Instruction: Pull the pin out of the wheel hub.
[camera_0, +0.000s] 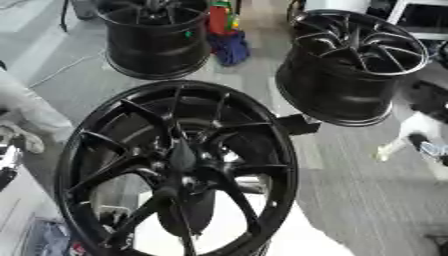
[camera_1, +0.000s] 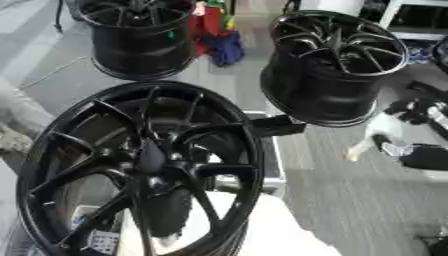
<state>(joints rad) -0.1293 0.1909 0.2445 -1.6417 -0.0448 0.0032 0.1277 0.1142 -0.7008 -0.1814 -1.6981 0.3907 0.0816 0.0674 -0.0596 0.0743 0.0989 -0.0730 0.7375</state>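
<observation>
**Left eye view: hub close under my head, pin at its middle, my right hand at the right edge**

The wheel hub (camera_0: 188, 89) lies right in front of me, face tilted up toward my head, its lower rim over the white counter (camera_0: 302, 242). At the middle, where the spokes meet, a dark tapered shape (camera_0: 179, 154) sticks out toward me. I take that for the pin, though black on black I cannot be sure. Behind the lower spokes sits a dark rounded mass (camera_0: 188, 212) that I cannot identify.

My right hand shows at the right edge of both views, its fingers spread and not pinching anything.

As I judge it, the step is reaching for and grasping the pin. To do it well I would:

- come in along the pin's own line, not across the spokes;
- close my fingers round the pin alone, clear of the spokes;
- draw it straight out along its axis, since a sideways pull may jam it or rock the hub;
- steady the rim with my other hand.

Two more wheels (camera_0: 157, 45) (camera_0: 337, 85) behind stand well apart.
</observation>
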